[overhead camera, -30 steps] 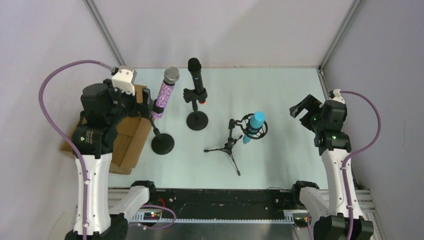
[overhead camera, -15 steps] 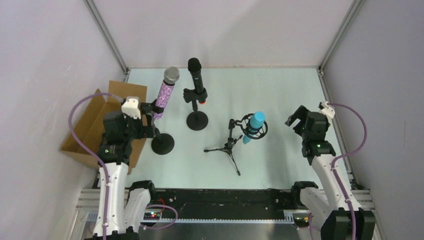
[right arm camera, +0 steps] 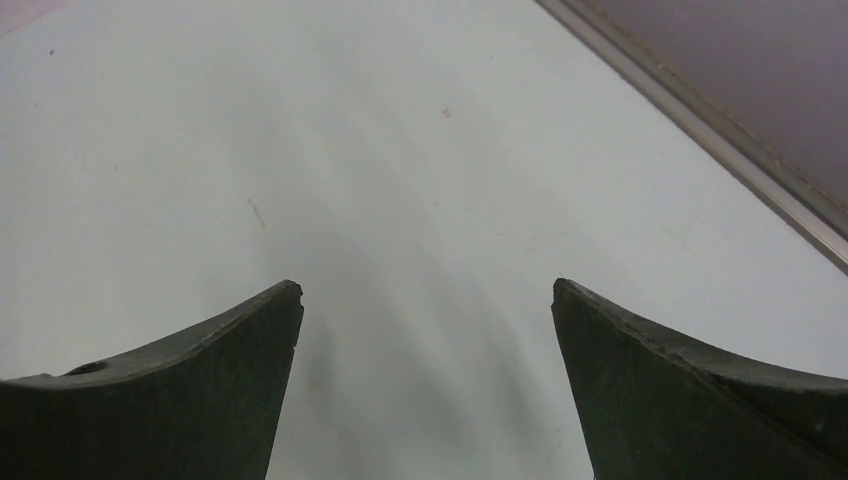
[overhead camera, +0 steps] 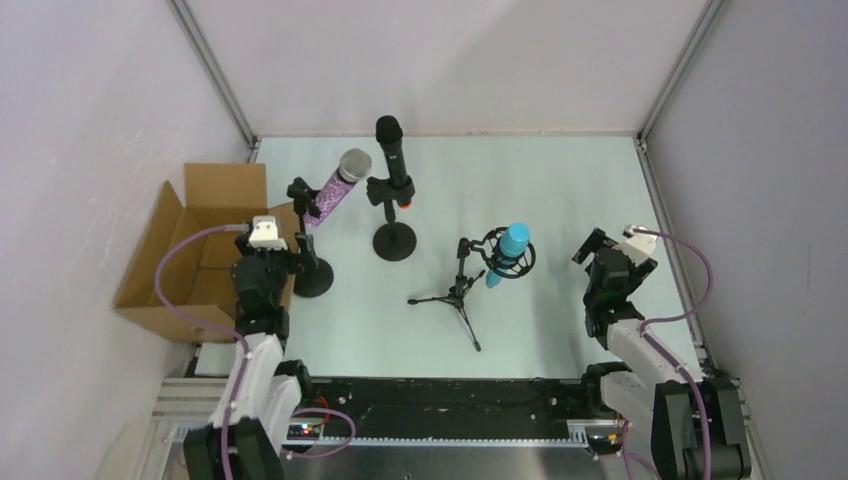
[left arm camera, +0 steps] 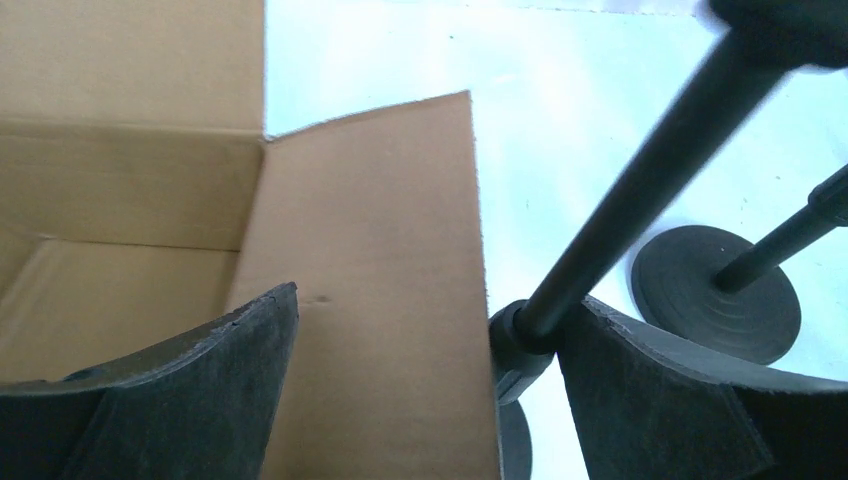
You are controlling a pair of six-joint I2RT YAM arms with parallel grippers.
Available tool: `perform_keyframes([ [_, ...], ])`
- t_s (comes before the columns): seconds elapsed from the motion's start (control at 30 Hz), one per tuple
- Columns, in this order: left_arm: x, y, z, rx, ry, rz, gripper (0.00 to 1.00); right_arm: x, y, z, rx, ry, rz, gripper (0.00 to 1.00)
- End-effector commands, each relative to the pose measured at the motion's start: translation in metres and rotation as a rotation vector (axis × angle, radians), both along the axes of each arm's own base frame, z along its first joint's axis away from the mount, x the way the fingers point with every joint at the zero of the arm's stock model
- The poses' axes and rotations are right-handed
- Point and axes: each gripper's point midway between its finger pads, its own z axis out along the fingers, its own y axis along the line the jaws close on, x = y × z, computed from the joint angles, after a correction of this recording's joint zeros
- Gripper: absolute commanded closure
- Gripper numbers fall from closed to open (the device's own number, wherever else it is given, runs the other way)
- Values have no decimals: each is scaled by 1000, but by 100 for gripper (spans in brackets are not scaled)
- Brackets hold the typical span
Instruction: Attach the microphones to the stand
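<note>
The purple glitter microphone (overhead camera: 334,190) sits tilted in the clip of a round-base stand (overhead camera: 312,278). The black microphone (overhead camera: 392,152) stands upright in the clip of a second round-base stand (overhead camera: 394,241). The light blue microphone (overhead camera: 509,250) hangs in the shock mount of a small tripod (overhead camera: 455,294). My left gripper (overhead camera: 287,262) is open and low beside the first stand. In the left wrist view (left arm camera: 430,330) its right finger (left arm camera: 640,390) touches the foot of that stand's pole (left arm camera: 640,200). My right gripper (overhead camera: 598,252) is open and empty over bare table (right arm camera: 425,290).
An open cardboard box (overhead camera: 200,250) lies at the left, its flap (left arm camera: 370,260) between my left fingers. The second stand's base (left arm camera: 715,290) shows to the right of the pole. The enclosure frame runs along the right table edge (right arm camera: 700,120).
Both arms have drawn back toward the near edge and dropped low. My left gripper has left the purple microphone's clip. That stand has shifted slightly left and its microphone leans more.
</note>
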Motion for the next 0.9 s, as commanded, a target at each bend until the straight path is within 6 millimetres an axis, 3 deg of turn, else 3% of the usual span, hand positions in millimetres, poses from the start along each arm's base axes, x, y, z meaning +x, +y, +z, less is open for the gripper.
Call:
perform_keyframes([
  [0.0,21,3,10,-26,-125,-7,2,9,-16,30,-23,-150,-80,1],
  [0.23,38,6,0,-59,-161,2,2,13,-21,25,-22,-165,-81,1],
  [0.6,31,-5,-11,-19,-221,-44,2,39,10,16,-90,-181,125,1],
  [0.77,41,-3,-19,-13,-188,-19,2,35,33,20,-153,-247,254,1],
  [0.8,41,-3,-19,-10,-184,-11,2,35,33,10,-157,-230,266,1],
  [0.87,42,-4,-20,-10,-180,-12,2,39,29,13,-160,-242,253,1],
])
